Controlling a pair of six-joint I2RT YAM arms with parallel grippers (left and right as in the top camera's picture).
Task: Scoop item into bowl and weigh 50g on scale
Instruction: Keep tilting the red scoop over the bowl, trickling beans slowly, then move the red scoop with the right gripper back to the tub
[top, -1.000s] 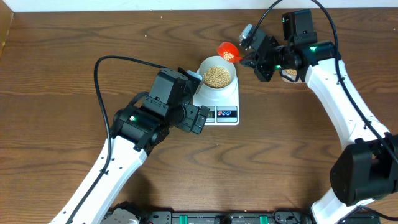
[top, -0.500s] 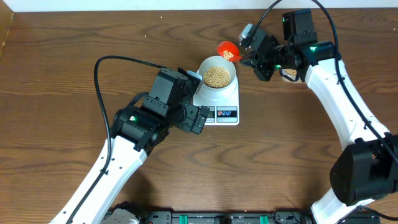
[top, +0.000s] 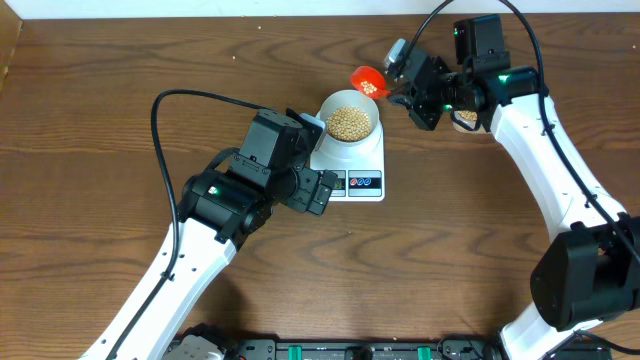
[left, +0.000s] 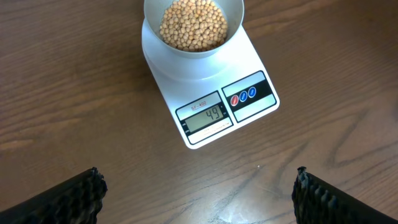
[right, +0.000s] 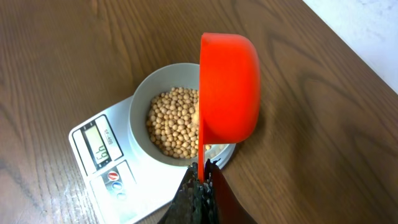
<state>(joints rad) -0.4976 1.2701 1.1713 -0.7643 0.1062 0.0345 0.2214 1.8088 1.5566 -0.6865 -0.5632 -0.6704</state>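
On the brown wood-grain surface (top: 120, 60) we see the flat white rectangular scale (left: 177, 87), reading 49, under the smooth round white bowl (left: 152, 12), whose far rim the left wrist view cuts off. The left hand (left: 199, 202) hangs released on the scale's near side; the right hand (right: 200, 186) is clenched on the hidden handle of a glossy red scoop (right: 229, 87) by the bowl's far right rim. Small round tan beans (left: 194, 23) lie in the bowl.

My orange-red scoop (right: 229, 87) hangs over the brown wood-grain table (top: 90, 120), tilted, its open side up: in the right wrist view its rim faces left and its rounded back faces right. A pale strip of wall (top: 200, 8) runs along the table's far edge, and a black rail (top: 350, 352) lines the near edge.
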